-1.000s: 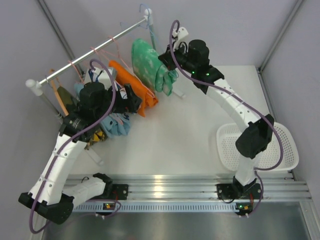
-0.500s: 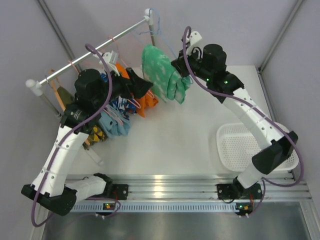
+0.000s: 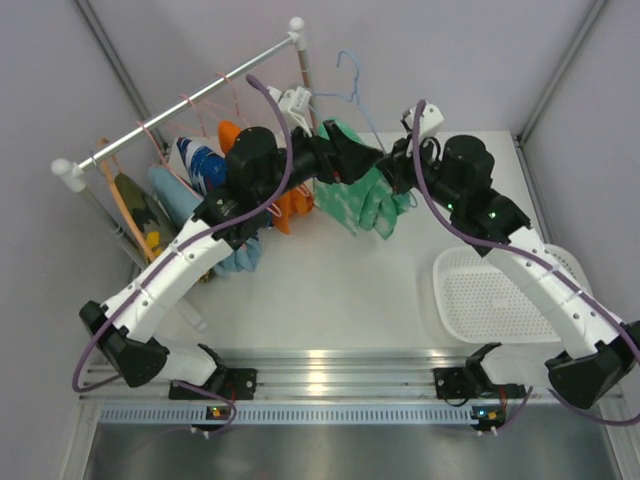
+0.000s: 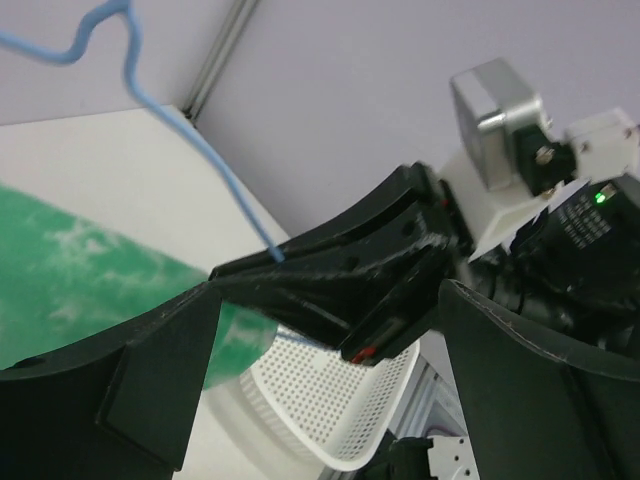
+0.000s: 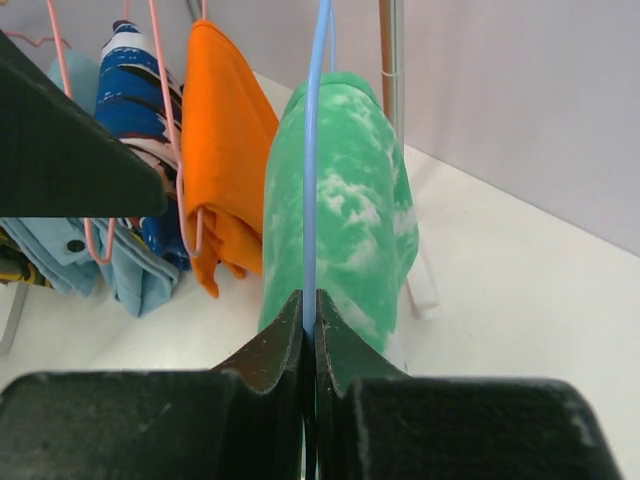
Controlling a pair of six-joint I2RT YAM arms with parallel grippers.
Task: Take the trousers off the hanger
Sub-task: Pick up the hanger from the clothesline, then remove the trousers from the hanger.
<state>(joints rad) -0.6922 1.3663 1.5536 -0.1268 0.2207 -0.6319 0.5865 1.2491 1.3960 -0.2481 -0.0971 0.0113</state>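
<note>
While right fingers (image 5: 262,358) pinch hanger (image 5: 310,180), mint trousers (image 5: 355,230) clear rail (image 3: 180,100).

The green trousers (image 5: 350,210) are mint, mottled with cloudy white patches, and the hanger (image 5: 311,150) down their front is a thin light blue. The orange trousers (image 5: 228,150) are bright and plain, with no print. The patterned trousers (image 5: 135,80) are deep blue with white and dark streaks (a little red shows lower down). The light blue trousers (image 5: 130,280) are pale and plain. The pink hangers (image 5: 158,60) are salmon-toned. The olive trousers (image 3: 150,215) seem camouflaged with yellow, though they show small from above. The basket (image 3: 500,300) is white, dotted with holes. The left arm (image 3: 165,280) and right arm (image 3: 545,290) are white with black joints.
</note>
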